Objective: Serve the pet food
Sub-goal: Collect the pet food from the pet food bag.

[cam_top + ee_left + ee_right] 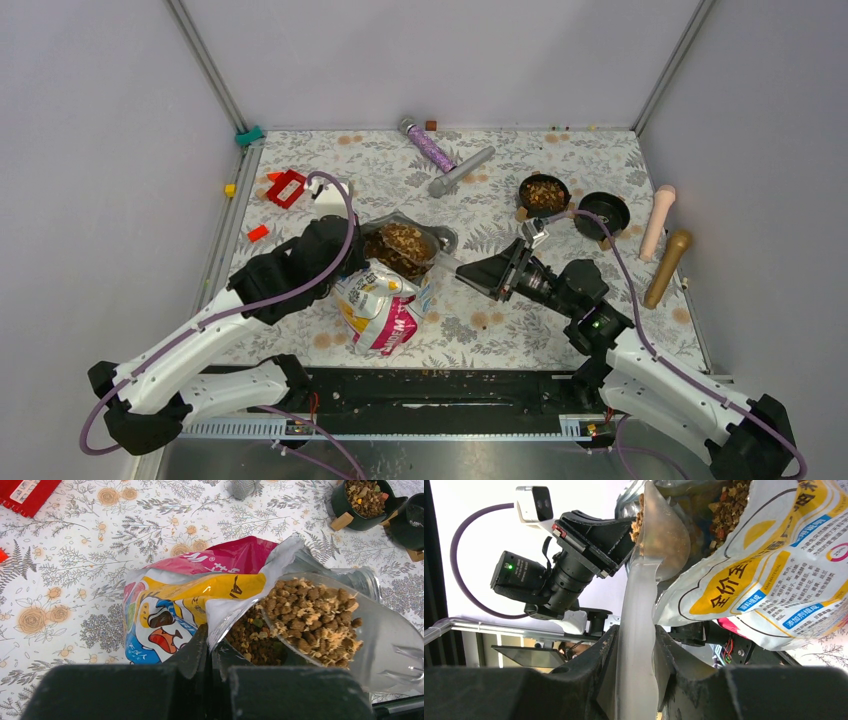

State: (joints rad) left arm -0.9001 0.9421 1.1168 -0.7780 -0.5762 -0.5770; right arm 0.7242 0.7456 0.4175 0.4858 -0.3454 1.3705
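The glossy yellow-white-magenta bag lies open at mid-table, its mouth full of brown pet food. My left gripper is shut on the bag's silver-lined rim and holds the mouth open. A clear plastic scoop heaped with pet food sits at the bag's mouth. My right gripper is shut on the scoop's handle; in the top view the right gripper reaches in from the right. One round black bowl holds kibble, and the black bowl beside it looks empty.
A purple glitter tube and a grey cylinder lie at the back. A beige peg and a wooden peg lie at the right edge. A red box and small blocks sit at the left.
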